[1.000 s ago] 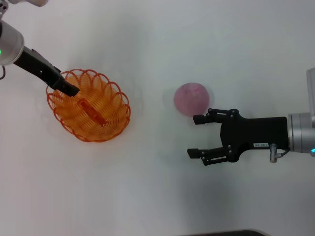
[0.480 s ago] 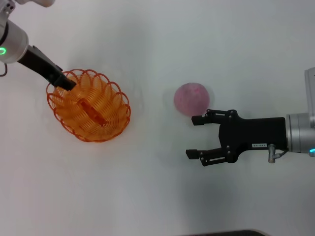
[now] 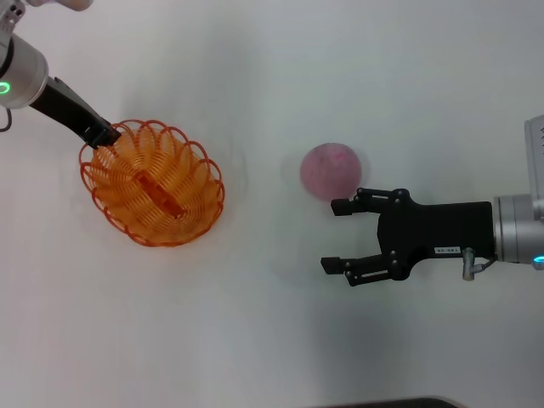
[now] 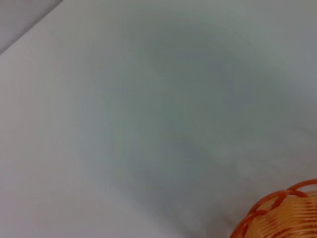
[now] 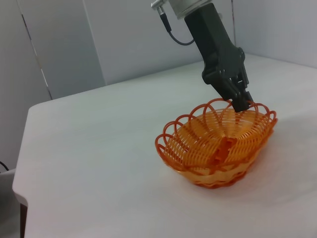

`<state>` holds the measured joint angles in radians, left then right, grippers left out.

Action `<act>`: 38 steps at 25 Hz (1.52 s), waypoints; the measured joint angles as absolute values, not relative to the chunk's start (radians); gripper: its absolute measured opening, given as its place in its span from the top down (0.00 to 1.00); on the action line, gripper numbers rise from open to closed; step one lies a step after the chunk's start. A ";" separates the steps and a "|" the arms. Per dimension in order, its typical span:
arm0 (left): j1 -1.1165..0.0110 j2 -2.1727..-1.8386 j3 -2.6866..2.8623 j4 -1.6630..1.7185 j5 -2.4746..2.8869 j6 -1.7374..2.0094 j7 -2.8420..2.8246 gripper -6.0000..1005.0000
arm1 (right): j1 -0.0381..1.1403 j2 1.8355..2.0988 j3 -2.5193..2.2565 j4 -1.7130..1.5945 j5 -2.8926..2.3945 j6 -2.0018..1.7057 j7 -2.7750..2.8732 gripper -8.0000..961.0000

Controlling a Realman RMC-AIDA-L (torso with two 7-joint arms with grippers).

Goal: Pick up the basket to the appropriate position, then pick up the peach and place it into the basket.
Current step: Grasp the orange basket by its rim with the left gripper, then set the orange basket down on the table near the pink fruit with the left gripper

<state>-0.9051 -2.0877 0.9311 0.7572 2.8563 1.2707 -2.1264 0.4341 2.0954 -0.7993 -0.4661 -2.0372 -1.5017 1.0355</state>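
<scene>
Oval orange wire basket [image 3: 155, 184] sits left on white table [image 3: 255, 323]; left gripper [image 3: 109, 134] at its rim, finger state indiscernible. Right gripper [image 3: 336, 235] spread, just beside round pink-purple peach [image 3: 330, 169].

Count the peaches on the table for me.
1. The peach sits on the white table, right of the basket, just beside the open right end effector. None shows in the basket.

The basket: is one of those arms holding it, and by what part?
It cannot be told for sure. The left gripper is at the basket's looped rim on its far-left side. The right gripper is open beside the peach, holding nothing.
</scene>
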 joint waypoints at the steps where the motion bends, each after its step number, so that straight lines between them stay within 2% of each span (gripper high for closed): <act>1: -0.905 -2.088 0.932 0.757 2.856 1.270 -2.127 0.79 | 0.434 2.095 -0.799 -0.466 -2.037 -1.502 1.035 0.04; 10: -0.905 -2.088 0.932 0.759 2.856 1.274 -2.136 0.91 | 0.434 2.095 -0.799 -0.465 -2.037 -1.500 1.035 0.04; 19: -0.911 -2.082 0.928 0.768 2.856 1.302 -2.167 0.92 | 0.434 2.095 -0.799 -0.463 -2.036 -1.499 1.035 0.04; 24: -0.937 -2.049 0.921 0.786 2.847 1.376 -2.243 0.94 | 0.434 2.095 -0.799 -0.463 -2.036 -1.498 1.035 0.04; 33: -1.017 -1.966 0.749 0.747 2.831 1.529 -2.301 0.96 | 0.428 2.092 -0.799 -0.463 -2.036 -1.492 1.035 0.04; 38: -1.014 -1.960 0.740 0.737 2.831 1.546 -2.320 0.96 | 0.426 2.093 -0.799 -0.463 -2.036 -1.492 1.035 0.04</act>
